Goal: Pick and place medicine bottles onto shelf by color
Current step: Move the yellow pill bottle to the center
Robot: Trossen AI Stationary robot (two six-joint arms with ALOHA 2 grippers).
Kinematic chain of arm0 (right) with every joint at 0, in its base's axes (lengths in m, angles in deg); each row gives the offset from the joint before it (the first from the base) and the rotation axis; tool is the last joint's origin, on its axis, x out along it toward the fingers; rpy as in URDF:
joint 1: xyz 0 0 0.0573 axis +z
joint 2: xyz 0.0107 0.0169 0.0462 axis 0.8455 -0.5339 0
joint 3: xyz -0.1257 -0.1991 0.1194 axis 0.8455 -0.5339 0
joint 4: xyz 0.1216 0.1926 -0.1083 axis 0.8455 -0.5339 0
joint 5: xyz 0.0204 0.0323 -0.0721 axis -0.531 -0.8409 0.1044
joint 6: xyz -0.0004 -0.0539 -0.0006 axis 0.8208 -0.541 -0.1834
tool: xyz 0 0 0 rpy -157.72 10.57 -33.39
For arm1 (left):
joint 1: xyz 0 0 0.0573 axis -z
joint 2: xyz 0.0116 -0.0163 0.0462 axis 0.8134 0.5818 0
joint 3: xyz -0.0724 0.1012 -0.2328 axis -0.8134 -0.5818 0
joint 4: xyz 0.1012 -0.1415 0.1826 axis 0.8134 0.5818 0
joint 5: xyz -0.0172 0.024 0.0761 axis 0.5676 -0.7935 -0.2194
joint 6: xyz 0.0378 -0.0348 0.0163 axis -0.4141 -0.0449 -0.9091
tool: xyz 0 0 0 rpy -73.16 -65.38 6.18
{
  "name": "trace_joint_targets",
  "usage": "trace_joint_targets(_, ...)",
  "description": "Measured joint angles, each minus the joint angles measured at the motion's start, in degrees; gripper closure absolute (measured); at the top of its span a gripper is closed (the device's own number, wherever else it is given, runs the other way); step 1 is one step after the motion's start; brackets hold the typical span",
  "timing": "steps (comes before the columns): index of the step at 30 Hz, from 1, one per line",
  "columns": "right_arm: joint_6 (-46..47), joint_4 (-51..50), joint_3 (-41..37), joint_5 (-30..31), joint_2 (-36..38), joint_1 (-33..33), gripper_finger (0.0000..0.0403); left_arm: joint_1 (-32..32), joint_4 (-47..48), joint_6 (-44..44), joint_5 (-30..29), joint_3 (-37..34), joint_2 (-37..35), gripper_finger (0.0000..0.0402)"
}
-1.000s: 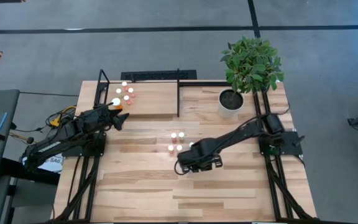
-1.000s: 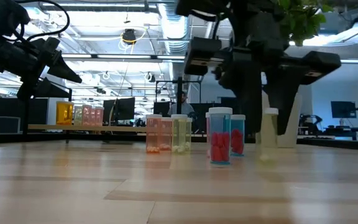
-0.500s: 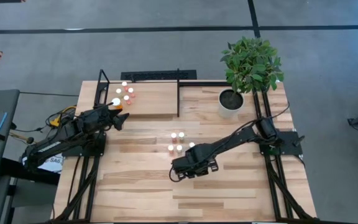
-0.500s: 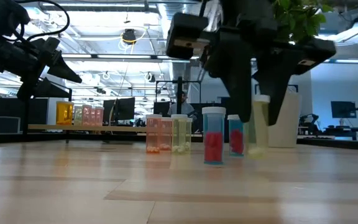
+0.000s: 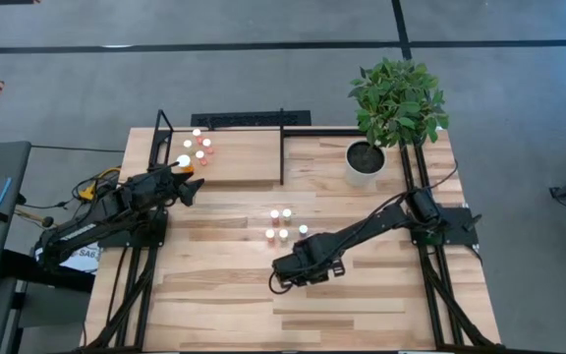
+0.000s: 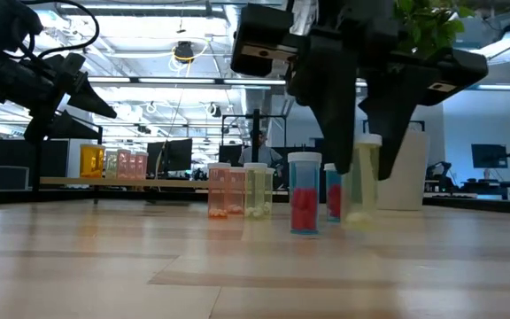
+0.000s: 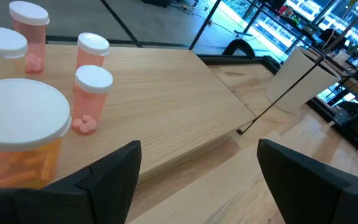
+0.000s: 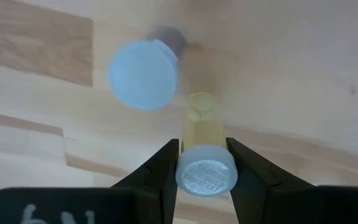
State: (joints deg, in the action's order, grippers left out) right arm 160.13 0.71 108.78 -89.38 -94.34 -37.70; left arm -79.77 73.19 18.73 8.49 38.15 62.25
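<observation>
Right gripper (image 8: 202, 163) hangs over the middle of the table (image 5: 224, 295), nearer the front edge than the loose bottles. Its jaws are drawn in narrow on a pale yellow bottle (image 8: 204, 155) with a white cap — the two dark fingers (image 8: 161, 168) press the cap from either side. In the low view the yellow bottle (image 6: 364, 177) is upright between the fingers, its base just above the tabletop or barely on it; which one, the view does not settle.

Just beside it stands a bottle of red pills (image 6: 305, 192) with a white cap, upright on the wood, apart from the gripper. Farther back, an orange-tinted bottle (image 6: 219, 190) and a yellowish one (image 6: 255, 190) stand side by side.

From above, the loose group (image 5: 281, 223) sits mid-table, just beyond the right gripper (image 5: 281, 283).

Shelf (image 5: 244, 157) lies at the far left of the table — a light wood board in black rods. Several bottles (image 5: 198, 146) are clustered at its left end.

Left gripper (image 5: 187, 182) hovers at the near left edge of the shelf, jaws spread wide, holding nothing. Its wrist view shows a big white-capped bottle with orange contents (image 7: 20, 140) close in front, and smaller pink-tinted ones (image 7: 91, 98) behind it on the shelf board.

A potted plant (image 5: 396, 106) stands at the far right corner.
</observation>
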Motion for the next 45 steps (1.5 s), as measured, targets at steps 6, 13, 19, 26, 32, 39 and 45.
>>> trace_joint_targets(6,0.0,1.1,0.0,1.3,0.0,0.7,0.0266,0.0,0.0,0.0,0.0,0.0,0.0,0.0093)
trace_joint_targets(13,0.0,2.6,0.0,1.7,0.0,1.1,0.0265,0.0,0.0,0.0,0.0,0.0,0.0,0.0093)
trace_joint_targets(19,-0.2,2.6,0.0,2.6,0.0,1.1,0.0264,0.0,0.0,0.0,0.0,0.0,0.0,0.0093)
trace_joint_targets(26,-1.4,2.4,0.0,2.6,0.0,1.1,0.0264,0.0,0.0,0.0,0.0,0.0,0.0,0.0093)
trace_joint_targets(32,-2.6,2.5,-0.2,1.2,-1.2,0.8,0.0264,0.0,0.0,0.0,0.0,0.0,0.0,0.0093)
trace_joint_targets(39,-4.5,2.6,0.0,-3.4,-3.2,0.0,0.0266,0.0,0.0,0.0,0.0,0.0,0.0,0.0093)
trace_joint_targets(45,-4.6,2.5,0.0,-3.4,-3.3,-0.3,0.0265,0.0,0.0,0.0,0.0,0.0,0.0,0.0093)
